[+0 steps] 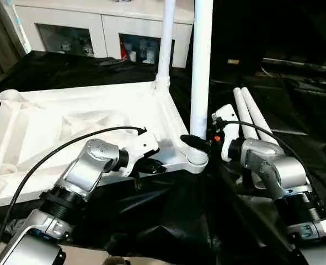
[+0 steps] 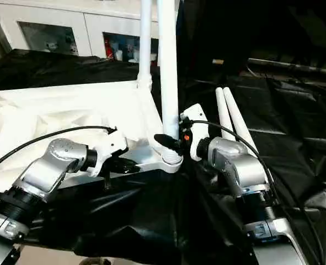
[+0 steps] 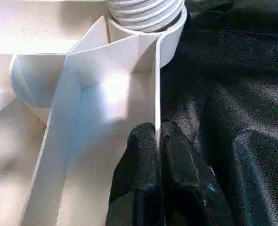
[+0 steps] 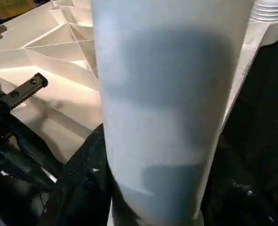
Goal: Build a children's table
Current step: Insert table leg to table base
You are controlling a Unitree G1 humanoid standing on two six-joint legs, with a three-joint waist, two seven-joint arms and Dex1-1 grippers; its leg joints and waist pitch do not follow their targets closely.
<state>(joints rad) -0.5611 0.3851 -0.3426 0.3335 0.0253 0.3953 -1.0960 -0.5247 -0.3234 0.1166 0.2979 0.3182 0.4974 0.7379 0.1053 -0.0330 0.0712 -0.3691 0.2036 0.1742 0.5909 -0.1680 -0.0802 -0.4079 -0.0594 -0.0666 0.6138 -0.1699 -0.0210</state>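
White table top (image 1: 69, 118), white legs (image 1: 201, 66); black sheet (image 1: 295, 99); silver forearms (image 1: 88, 168), black tool fingers (image 3: 148, 179).

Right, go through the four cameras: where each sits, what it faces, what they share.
Left eye: on the head, looking down at the tabletop; both forearms show.
Right eye: on the head just beside it, same scene, with two loose legs.
Left wrist: on the left arm, along the left gripper shut on the tabletop's rim.
Right wrist: on the right arm, facing the near leg at the right gripper.
Shared: both wrist views show the tabletop.
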